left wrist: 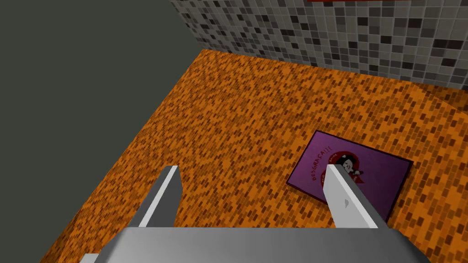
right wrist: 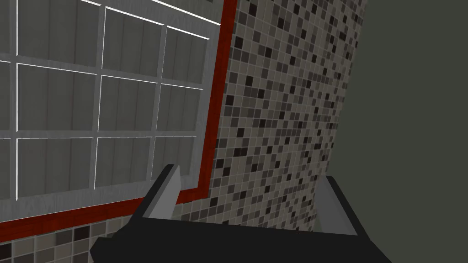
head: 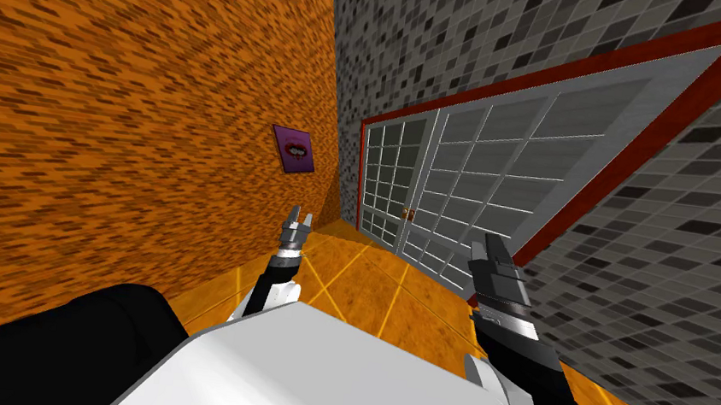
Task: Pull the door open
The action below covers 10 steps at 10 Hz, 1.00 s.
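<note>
Ahead, well apart from both claws: a grey double door (head: pixel 475 167) of gridded panes, set in a dark red frame (head: pixel 583 201) within a wall of grey mosaic tiles (head: pixel 671 251). Meets at its middle seam with two small brassy handles (head: pixel 409 214), beyond and between the two claws. Spread wide and gripping nothing, the left claw (left wrist: pixel 251 166); faces an orange brick wall (head: pixel 105 95), with a purple picture (head: pixel 294 151) hanging just behind one fingertip. Likewise parted and empty, the right claw (right wrist: pixel 249 171), aimed at a corner of the red frame where the panes give way to mosaic tiles. Below both claws, an orange tiled floor (head: pixel 366 287) crossed by pale lines, running up to the door's foot. Corner of brick wall and tiled wall just beside the door, on the left claw's side.
</note>
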{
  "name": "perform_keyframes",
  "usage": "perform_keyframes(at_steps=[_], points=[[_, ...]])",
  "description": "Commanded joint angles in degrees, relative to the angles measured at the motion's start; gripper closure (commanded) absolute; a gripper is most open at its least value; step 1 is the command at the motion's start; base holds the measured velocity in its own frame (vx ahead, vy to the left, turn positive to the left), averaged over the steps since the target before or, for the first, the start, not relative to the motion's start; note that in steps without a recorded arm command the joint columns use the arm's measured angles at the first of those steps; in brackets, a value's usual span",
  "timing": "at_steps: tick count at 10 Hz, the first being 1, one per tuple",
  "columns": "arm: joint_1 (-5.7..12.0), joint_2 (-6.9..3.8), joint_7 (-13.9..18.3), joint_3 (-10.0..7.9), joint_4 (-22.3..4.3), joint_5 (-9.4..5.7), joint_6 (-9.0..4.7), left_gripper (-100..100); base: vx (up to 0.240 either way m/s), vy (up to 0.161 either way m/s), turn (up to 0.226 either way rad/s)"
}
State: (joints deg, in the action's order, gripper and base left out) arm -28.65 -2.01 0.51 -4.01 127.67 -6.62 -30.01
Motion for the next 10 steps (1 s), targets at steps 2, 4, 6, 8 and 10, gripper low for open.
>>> perform_keyframes(at_steps=[2, 4, 6, 8, 10], points=[[0.19, -0.42, -1.84, -0.13, -1.65, 0.26, -0.44, -100, 0.065, 0.024, -0.085], [0.39, -0.81, -3.83, -0.27, -3.44, 0.54, -0.93, -100, 0.153, -0.069, -0.056], [0.60, -1.15, -5.85, -0.41, -5.26, 0.83, -1.41, -100, 0.146, -0.064, -0.087], [0.82, -1.50, -8.00, -0.57, -7.19, 1.13, -1.93, -100, 0.147, -0.035, -0.085], [1.10, -1.85, -10.68, -0.76, -9.59, 1.51, -2.58, -100, 0.127, -0.024, -0.100]])
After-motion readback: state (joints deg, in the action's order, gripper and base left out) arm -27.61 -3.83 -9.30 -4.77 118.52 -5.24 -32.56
